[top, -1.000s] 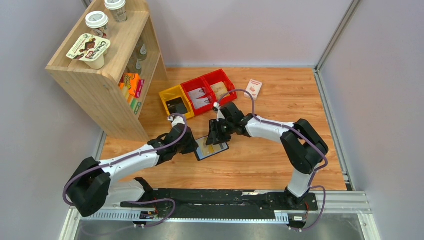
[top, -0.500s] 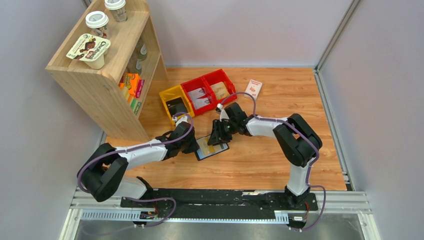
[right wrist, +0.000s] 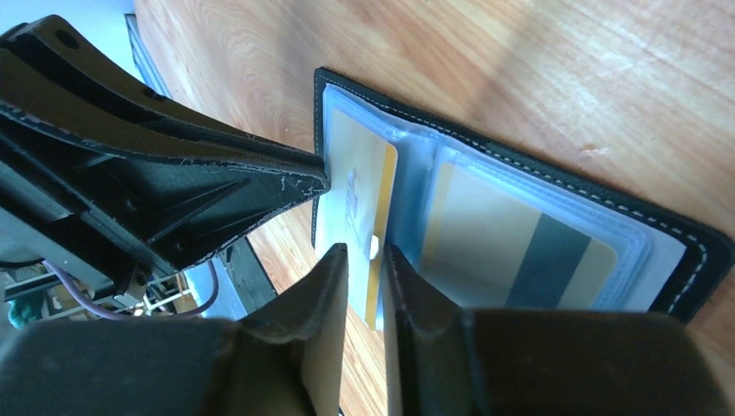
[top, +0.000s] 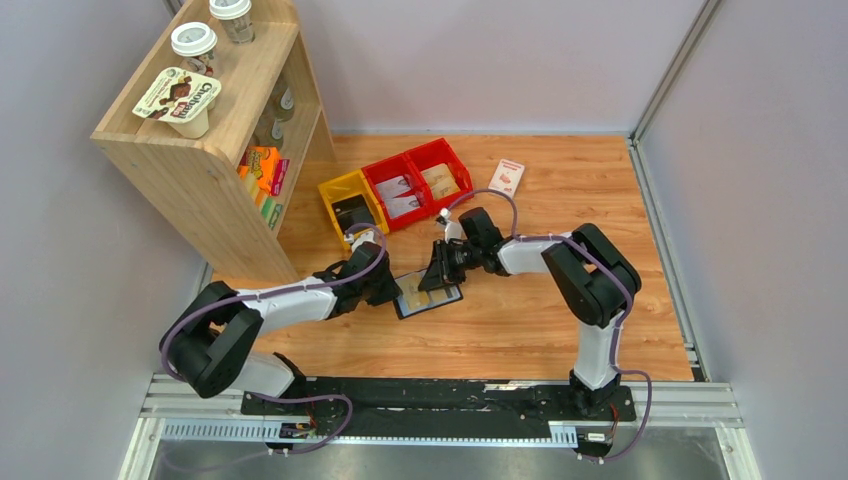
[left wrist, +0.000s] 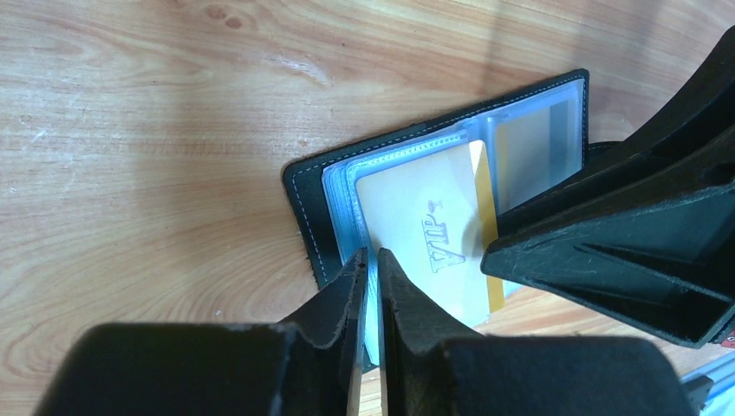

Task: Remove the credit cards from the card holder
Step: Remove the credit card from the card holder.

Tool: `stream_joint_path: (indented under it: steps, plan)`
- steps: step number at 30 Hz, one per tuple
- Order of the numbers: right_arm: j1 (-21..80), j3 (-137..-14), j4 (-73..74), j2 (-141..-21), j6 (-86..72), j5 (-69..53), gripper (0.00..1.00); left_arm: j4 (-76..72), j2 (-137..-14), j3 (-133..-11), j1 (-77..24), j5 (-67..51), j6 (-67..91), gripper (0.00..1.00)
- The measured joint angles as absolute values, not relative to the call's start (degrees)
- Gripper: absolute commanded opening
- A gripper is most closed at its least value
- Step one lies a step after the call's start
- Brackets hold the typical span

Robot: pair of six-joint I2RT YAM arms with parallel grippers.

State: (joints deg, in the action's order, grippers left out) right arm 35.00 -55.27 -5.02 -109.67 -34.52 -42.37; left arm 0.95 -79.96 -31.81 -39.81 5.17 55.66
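The black card holder lies open on the wooden table, its bluish clear sleeves up. My left gripper is shut on the sleeve edge at the holder's left side. A tan credit card marked "VIP" sits in the front sleeve and sticks partly out. My right gripper is shut on that card's edge. A second tan card with a dark stripe stays in the other sleeve. The right gripper's fingers show in the left wrist view.
Red bins and a yellow bin with packets stand just behind the grippers. A white-and-red small box lies at the back. A wooden shelf stands at the left.
The right gripper has shifted slightly right and forward, and the holder has crept right with it. The left arm's elbow has swung in; its gripper stays on the holder's left edge.
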Motion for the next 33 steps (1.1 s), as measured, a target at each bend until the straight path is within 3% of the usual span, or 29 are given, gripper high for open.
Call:
stream_joint_path:
  steps: [4,20,25,28,30,33]
  plan:
    - [33.89,-53.84,-8.4,-109.93,-36.14,-44.51,0.0,0.36,-80.36,-31.81,-39.72,4.91,56.07,0.15]
    - [29.32,-52.86,-7.49,-110.26,-36.56,-44.16,0.0,-0.27,-80.82,-31.81,-39.66,4.75,56.73,0.13]
    - [29.06,-52.86,-7.09,-110.26,-36.53,-44.05,0.07,-0.45,-81.01,-31.81,-39.66,4.69,56.73,0.13]
    - [29.06,-52.88,-7.07,-110.26,-36.34,-44.03,0.01,-0.54,-81.06,-31.81,-39.64,4.56,56.69,0.13]
    - [29.06,-52.88,-7.07,-110.26,-36.23,-44.03,0.0,-0.54,-81.06,-31.83,-39.62,4.51,56.6,0.16]
    - [29.06,-52.88,-7.07,-110.26,-36.16,-44.05,0.0,-0.01,-80.66,-32.08,-39.62,4.23,55.99,0.29]
